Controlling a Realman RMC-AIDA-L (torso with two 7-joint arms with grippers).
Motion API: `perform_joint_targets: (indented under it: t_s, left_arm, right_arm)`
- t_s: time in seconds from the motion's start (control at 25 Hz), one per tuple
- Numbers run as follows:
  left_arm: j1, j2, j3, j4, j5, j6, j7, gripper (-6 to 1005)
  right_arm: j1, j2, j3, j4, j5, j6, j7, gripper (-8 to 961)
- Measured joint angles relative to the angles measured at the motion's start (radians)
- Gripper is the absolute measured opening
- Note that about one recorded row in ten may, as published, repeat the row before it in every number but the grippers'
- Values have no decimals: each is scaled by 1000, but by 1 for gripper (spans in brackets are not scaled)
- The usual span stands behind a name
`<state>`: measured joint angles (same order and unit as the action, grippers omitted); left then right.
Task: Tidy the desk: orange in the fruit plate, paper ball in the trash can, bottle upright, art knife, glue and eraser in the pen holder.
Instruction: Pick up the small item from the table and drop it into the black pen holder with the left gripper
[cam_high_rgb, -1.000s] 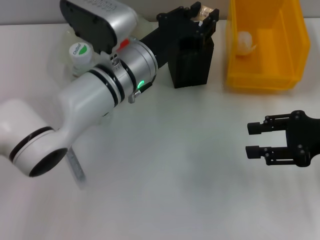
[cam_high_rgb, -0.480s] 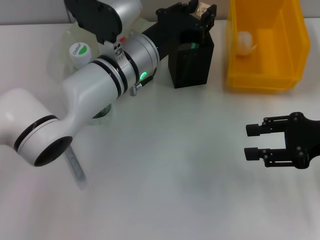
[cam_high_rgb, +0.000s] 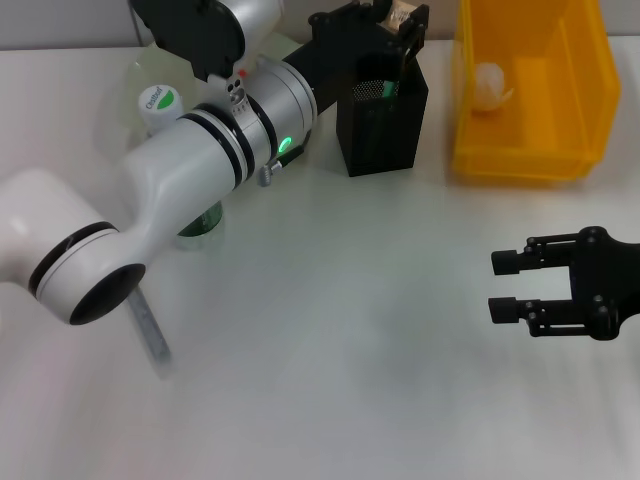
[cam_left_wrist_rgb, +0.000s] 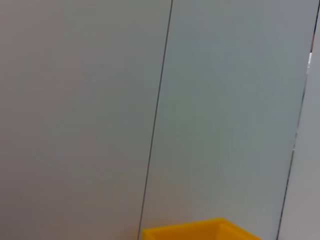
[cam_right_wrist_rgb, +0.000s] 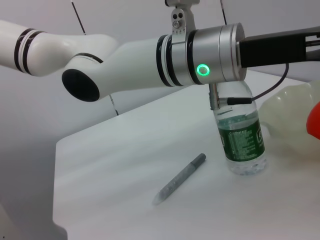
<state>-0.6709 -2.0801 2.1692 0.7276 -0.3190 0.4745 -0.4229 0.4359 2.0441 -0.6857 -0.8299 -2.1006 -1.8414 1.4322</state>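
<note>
My left gripper (cam_high_rgb: 395, 15) hangs just above the far rim of the black mesh pen holder (cam_high_rgb: 385, 130), shut on a small tan block that looks like the eraser (cam_high_rgb: 401, 12). The bottle (cam_high_rgb: 160, 100) stands upright under my left forearm; the right wrist view shows its green label (cam_right_wrist_rgb: 241, 142). A grey art knife (cam_high_rgb: 152, 335) lies flat on the table at the near left. The paper ball (cam_high_rgb: 490, 85) rests in the yellow trash can (cam_high_rgb: 530, 150). The orange (cam_right_wrist_rgb: 315, 120) sits in the translucent fruit plate (cam_right_wrist_rgb: 287, 107). My right gripper (cam_high_rgb: 505, 285) hovers open at the right. No glue shows.
My white left arm (cam_high_rgb: 200, 170) stretches across the left half of the table and hides part of the plate. The left wrist view holds only a grey wall and the trash can's rim (cam_left_wrist_rgb: 200, 231).
My left arm has shifted toward the far edge with the tan block, uncovering the pen holder's opening and the bottle's green label. The right arm has stayed put.
</note>
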Motion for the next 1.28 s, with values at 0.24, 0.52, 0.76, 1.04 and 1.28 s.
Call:
perform_joint_targets:
  t_s: [0.24,0.52,0.76,1.04,1.28]
  left_arm:
    - [-11,0,-23,-13,0,-17,1,471]
    - [-12,-1,-24,-13,0,-19,1,485]
    - [-12,-1,-25,-13,0,-19,1,496]
    - [-15,-2,-25,-17,0,-16,1,509]
    - [-17,-2,-25,-23,0,-12,1,538]
  right_arm:
    - [0,2,0,0,0,0,1,620]
    - [0,2,0,2,0,0,1,620]
    - [0,2,-1,2,0,1,2,620]
    - [4,2,0,2,0,1,3,620]
    - [4,2,2,2,0,1,3,621]
